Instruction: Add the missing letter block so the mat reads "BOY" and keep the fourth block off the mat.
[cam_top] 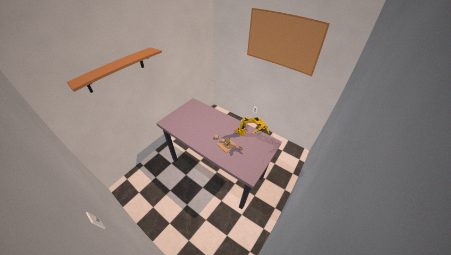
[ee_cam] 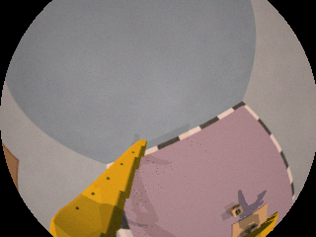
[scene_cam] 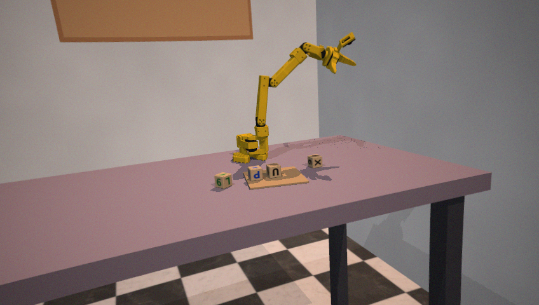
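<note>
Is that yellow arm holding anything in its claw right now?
No, nothing. The gripper is raised high above the table with its jaws spread wide open, and all four blocks sit down below, on or beside the mat.

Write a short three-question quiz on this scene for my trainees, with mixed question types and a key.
1. True or false: the gripper is closed on a block.
2. How many blocks rest on the mat?
A) one B) two C) three
3. Fill in: the block with a black X on its side sits ____ the mat.

Key
1. False. The fingers stand wide open, holding nothing, raised high above the table.
2. B. Two blocks stand side by side on the mat; another, with green marks, lies on the table.
3. Off, on the table beside it.
</note>
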